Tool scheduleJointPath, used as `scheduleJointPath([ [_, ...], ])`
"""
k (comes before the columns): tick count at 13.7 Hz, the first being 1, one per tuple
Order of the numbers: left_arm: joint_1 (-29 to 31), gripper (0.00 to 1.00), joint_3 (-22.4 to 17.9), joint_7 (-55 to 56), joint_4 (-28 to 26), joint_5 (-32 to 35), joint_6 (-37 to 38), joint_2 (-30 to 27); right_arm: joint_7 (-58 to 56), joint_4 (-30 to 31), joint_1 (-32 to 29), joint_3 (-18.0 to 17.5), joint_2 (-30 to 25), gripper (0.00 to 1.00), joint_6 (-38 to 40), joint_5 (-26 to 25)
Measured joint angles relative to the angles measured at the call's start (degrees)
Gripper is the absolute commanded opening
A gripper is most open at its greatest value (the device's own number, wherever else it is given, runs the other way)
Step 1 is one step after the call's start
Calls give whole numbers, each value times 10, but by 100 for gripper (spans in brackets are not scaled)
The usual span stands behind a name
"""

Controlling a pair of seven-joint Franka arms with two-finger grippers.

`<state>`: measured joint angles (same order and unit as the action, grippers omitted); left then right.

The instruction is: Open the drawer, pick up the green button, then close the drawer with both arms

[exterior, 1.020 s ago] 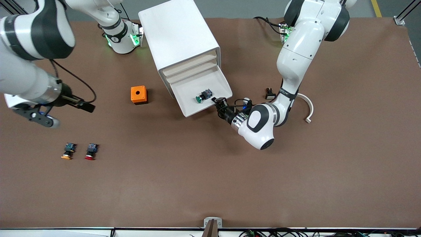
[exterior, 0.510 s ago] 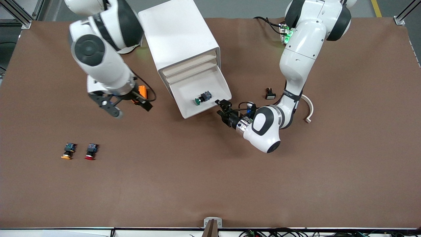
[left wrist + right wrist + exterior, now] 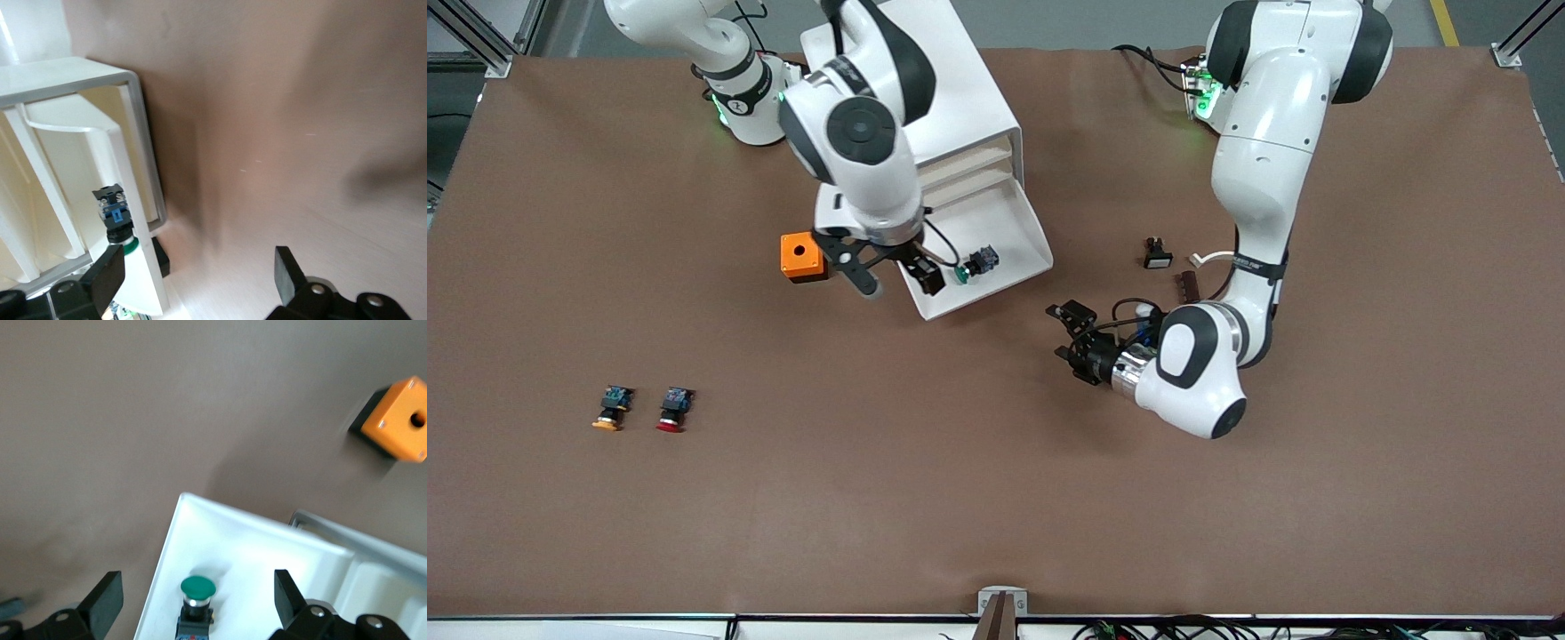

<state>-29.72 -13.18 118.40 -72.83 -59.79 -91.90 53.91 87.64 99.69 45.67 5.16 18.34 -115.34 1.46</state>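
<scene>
The white cabinet (image 3: 907,89) has its bottom drawer (image 3: 1024,218) pulled out. The green-capped button (image 3: 973,265) lies on its side in the drawer, near the front wall. My right gripper (image 3: 900,283) hangs open over the drawer's front corner beside the button. In the right wrist view the button (image 3: 198,595) shows between the open fingers (image 3: 101,603). My left gripper (image 3: 1062,333) is open and empty, low over bare table, clear of the drawer's front. In the left wrist view the left gripper (image 3: 197,280) faces the drawer's side wall (image 3: 143,200), with the button (image 3: 115,220) inside.
An orange box (image 3: 803,256) stands beside the drawer toward the right arm's end. A yellow-capped button (image 3: 609,409) and a red-capped button (image 3: 672,409) lie nearer the front camera. A small black-and-white part (image 3: 1156,254) and a dark piece (image 3: 1189,284) lie by the left arm.
My right arm swung from its end of the table to over the open drawer. My left gripper drew away from the drawer's front, toward the front camera.
</scene>
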Motion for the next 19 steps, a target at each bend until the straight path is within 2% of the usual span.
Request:
scheduleJointPath([
  [3, 0, 99, -42, -20, 2, 11, 14, -15, 44, 0, 32, 0, 39, 100, -42, 0],
  [5, 2, 99, -58, -35, 2, 47, 28, -26, 53, 0, 40, 1, 56, 100, -55, 0],
  [9, 7, 99, -68, -37, 2, 106, 30, -47, 72, 0, 50, 1, 78, 100, -70, 0],
  [14, 26, 99, -70, -42, 2, 141, 31, -70, 94, 0, 60, 1, 92, 99, -78, 0],
  [16, 26, 99, -78, -60, 3, 151, 31, -83, 108, 0, 68, 1, 93, 99, -78, 0],
  [19, 21, 99, -79, -119, 3, 212, 35, -106, 127, 0, 81, 1, 100, 97, -79, 0],
])
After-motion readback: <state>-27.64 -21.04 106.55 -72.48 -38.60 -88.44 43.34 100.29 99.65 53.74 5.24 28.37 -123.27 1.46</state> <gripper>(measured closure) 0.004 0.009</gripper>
